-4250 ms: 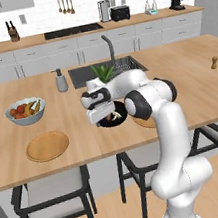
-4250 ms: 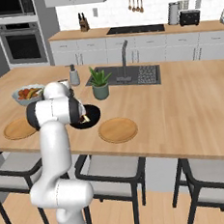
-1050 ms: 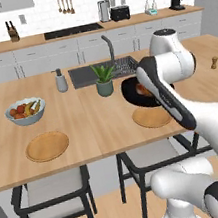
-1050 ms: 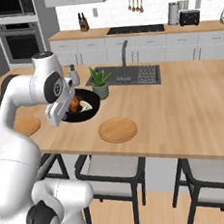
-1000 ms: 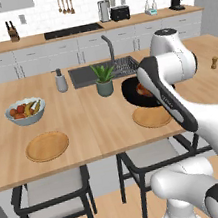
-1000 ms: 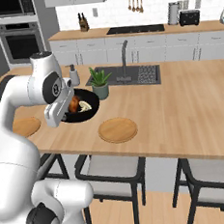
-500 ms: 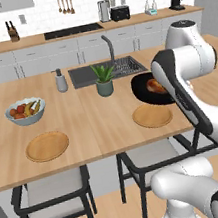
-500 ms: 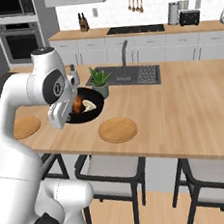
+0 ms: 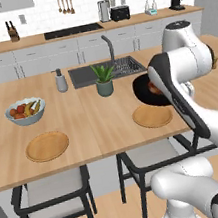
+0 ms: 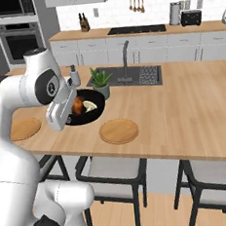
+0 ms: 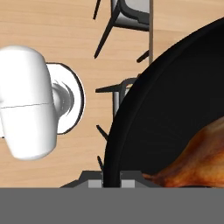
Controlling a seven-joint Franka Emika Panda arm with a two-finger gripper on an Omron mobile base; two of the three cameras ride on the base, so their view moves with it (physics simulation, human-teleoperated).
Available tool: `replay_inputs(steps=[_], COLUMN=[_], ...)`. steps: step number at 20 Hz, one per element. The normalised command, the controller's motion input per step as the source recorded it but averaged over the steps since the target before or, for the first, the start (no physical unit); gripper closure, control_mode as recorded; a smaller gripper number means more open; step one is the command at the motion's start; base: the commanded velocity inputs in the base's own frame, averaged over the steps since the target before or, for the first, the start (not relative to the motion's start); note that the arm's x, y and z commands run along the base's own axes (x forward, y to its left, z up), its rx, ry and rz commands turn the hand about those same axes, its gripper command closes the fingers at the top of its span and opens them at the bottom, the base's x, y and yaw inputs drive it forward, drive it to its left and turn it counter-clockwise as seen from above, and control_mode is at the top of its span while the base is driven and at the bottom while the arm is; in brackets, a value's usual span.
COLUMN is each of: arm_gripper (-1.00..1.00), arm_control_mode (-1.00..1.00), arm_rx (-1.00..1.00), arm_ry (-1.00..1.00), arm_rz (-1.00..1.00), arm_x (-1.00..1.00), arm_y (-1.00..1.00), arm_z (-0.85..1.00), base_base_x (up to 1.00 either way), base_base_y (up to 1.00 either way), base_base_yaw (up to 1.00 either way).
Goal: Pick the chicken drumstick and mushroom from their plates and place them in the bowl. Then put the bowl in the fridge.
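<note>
I am holding the bowl (image 10: 85,108) by its rim, my gripper (image 11: 111,180) pinched narrow on the edge. The chicken drumstick (image 10: 77,106) and mushroom (image 10: 90,106) are riding inside, above the desk (image 10: 184,118). I judge the fridge is lying off to my left.

Left base view: stood behind the arm, faced forward and down across the wooden island (image 9: 84,130); arm rose at 4 o'clock. Right base view: same island (image 10: 183,113), arm at 8 o'clock. Both shared the sink (image 9: 105,71) (image 10: 131,75) and back counter. Hand view: very near, straight down past the black bowl (image 11: 144,127) rim.
</note>
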Motion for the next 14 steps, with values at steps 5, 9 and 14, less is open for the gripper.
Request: replay_inputs(steps=[5, 9, 14], arm_gripper=[1.00, 1.00, 1.00], arm_control_mode=[-1.00, -1.00, -1.00], arm_rx=[0.02, 0.02, 0.00], arm_ry=[0.00, 0.00, 0.00], arm_rz=[0.00, 0.00, 0.00], arm_x=[0.00, 0.00, 0.00], arm_y=[-0.16, -0.11, 0.00], arm_z=[0.00, 0.00, 0.00], base_base_x=[0.00, 0.00, 0.00], base_base_y=[0.00, 0.00, 0.00], base_base_yaw=[0.00, 0.00, 0.00])
